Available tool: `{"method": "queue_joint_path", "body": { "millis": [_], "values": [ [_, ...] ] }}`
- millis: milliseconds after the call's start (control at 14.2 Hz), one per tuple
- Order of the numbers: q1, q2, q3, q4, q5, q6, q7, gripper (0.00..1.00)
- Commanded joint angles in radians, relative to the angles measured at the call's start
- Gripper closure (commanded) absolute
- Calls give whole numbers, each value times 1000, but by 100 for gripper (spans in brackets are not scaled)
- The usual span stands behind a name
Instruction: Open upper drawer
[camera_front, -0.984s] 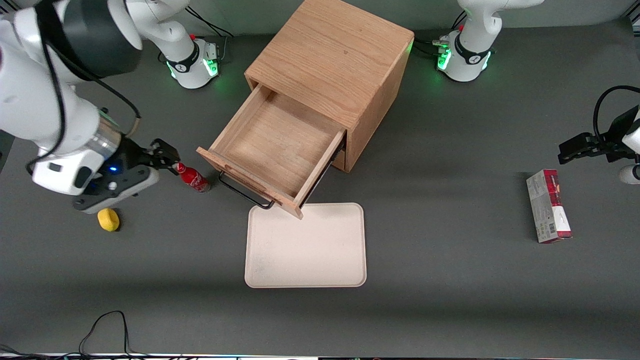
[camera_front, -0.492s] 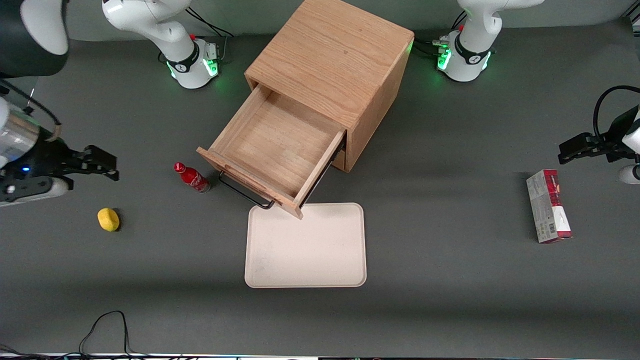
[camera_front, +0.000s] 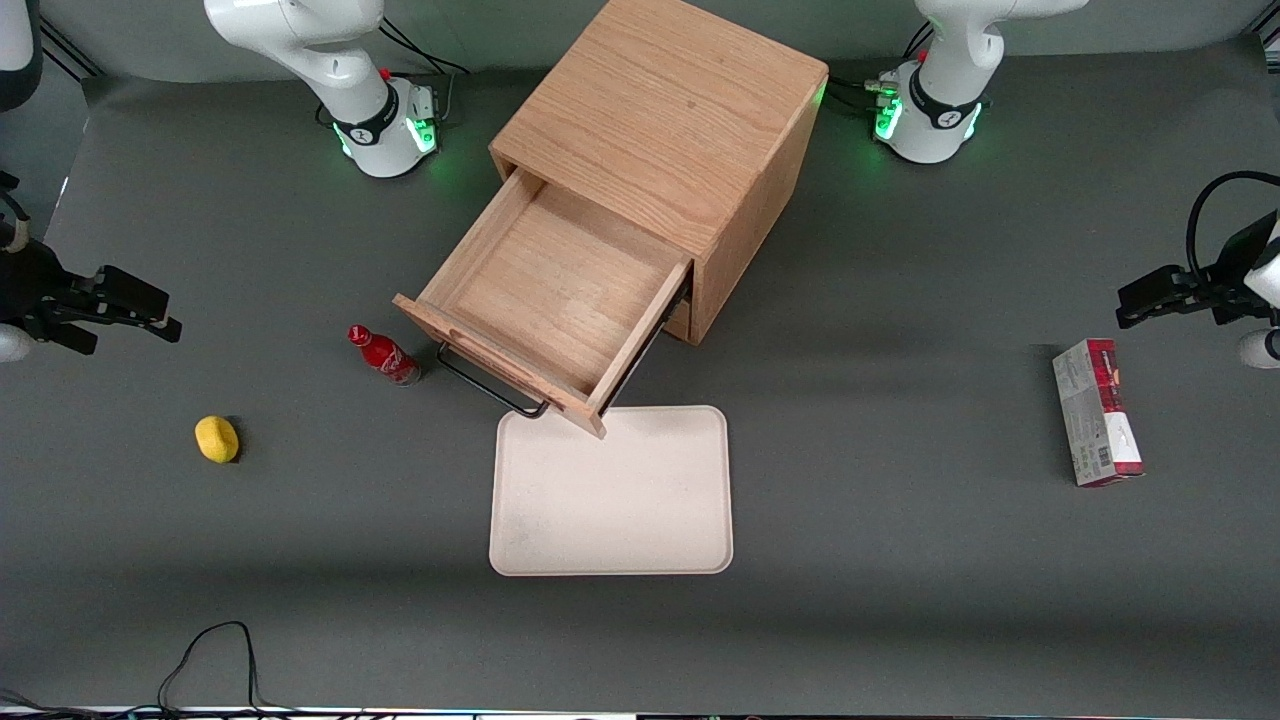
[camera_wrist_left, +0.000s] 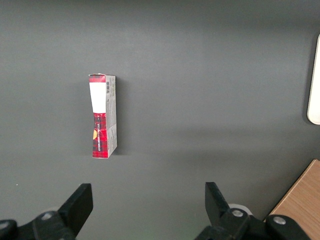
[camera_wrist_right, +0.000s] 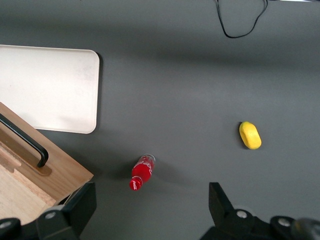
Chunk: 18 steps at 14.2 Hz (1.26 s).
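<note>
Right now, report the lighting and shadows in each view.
Front view: even overhead light, green glow at both arm bases, soft shadow bands across the table; the upper drawer stands open and shades the table under it; the pincer sits open at the working arm's end. Right wrist view: the red bottle and the yellow object cast faint shadows. Left wrist view: flat light on the red box.

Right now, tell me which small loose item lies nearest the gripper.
The red bottle is nearer the open gripper, at the working arm's end; the red bottle lies by the upper drawer.
</note>
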Motion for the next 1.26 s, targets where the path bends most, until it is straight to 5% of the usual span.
{"method": "queue_joint_path", "body": {
  "millis": [0,1195],
  "values": [
    [-31,-37,39,-69,-41,23,34,0],
    [-22,-17,30,-68,-70,57,33,0]
  ]
}}
